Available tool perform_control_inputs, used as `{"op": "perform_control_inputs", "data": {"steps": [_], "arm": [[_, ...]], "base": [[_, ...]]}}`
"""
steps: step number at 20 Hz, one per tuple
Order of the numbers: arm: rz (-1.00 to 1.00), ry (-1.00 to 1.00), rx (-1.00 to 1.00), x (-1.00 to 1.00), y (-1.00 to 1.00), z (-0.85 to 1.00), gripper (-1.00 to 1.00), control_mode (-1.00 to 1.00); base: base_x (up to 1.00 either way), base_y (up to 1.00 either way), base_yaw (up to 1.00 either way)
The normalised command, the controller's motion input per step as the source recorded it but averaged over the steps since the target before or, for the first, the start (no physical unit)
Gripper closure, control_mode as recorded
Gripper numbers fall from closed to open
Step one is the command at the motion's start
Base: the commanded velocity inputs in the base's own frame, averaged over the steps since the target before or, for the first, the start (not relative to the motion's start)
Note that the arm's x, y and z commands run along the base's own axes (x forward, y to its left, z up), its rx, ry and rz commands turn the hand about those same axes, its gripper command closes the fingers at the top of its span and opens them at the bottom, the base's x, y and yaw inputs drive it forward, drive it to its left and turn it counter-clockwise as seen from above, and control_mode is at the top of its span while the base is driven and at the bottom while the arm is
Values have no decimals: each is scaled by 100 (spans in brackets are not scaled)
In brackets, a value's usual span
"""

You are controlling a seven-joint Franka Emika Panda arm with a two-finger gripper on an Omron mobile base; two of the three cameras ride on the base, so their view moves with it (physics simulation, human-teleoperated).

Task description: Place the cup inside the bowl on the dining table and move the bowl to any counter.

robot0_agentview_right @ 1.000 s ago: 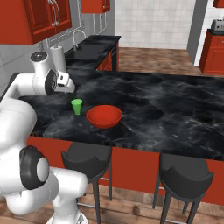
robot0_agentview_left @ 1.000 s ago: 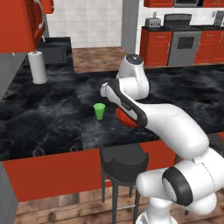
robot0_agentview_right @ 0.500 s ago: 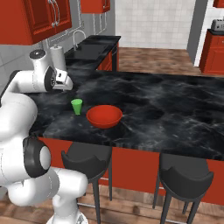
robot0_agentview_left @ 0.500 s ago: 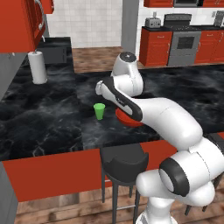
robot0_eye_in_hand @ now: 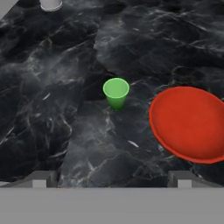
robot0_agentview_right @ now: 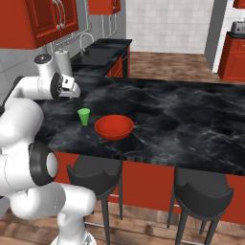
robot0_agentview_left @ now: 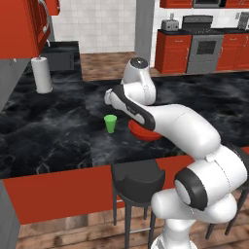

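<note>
At the bottom edge of the hand view the gripper [robot0_eye_in_hand: 111, 178] is showing its two grey fingertips [robot0_eye_in_hand: 40, 178] standing far apart with nothing between them, so the fingers are released and carrying nothing, a spread that looks meant to leave room for dropping around a narrow object. Just above them, in the centre of that frame, the green cup [robot0_eye_in_hand: 116, 92] is standing upright with its mouth facing up on the black marble dining table [robot0_eye_in_hand: 52, 113], and the gripper is hanging above and short of it, apparently lining up for a grasp. To the right of the cup, at the centre right of the frame, the red bowl [robot0_eye_in_hand: 189, 124] is sitting open side up, near the cup but not touching it, and it is lying empty, so the cup is not yet inside. In the left base view the cup [robot0_agentview_left: 110, 123] is appearing left of centre with the bowl [robot0_agentview_left: 144, 132] partly hidden behind the white forearm; in the right base view the cup [robot0_agentview_right: 84, 116] and bowl [robot0_agentview_right: 114, 127] are sitting near the table's front edge, above two dark stools [robot0_agentview_right: 94, 171]. Farther off, a paper towel roll [robot0_agentview_left: 43, 75] is standing at the upper left, and a stove [robot0_agentview_left: 206, 44] and toaster [robot0_agentview_left: 168, 25] are lining the red cabinets at the upper right. No brand, label or writing is readable anywhere.
</note>
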Motion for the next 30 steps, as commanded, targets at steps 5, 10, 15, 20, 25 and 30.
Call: {"op": "perform_control_inputs", "data": {"steps": [5,10,15,20,25,30], "arm": [[0,0,0,15,0,-14,-100,-100],[0,0,0,24,0,-17,-100,-100],[0,0,0,22,0,-18,-100,-100],[0,0,0,21,5,-18,-100,-100],[0,0,0,18,10,-15,-100,-100],[0,0,0,24,10,-16,-100,-100]], "base": [[0,0,0],[0,0,0],[0,0,0],[0,0,0],[0,0,0],[0,0,0]]}}
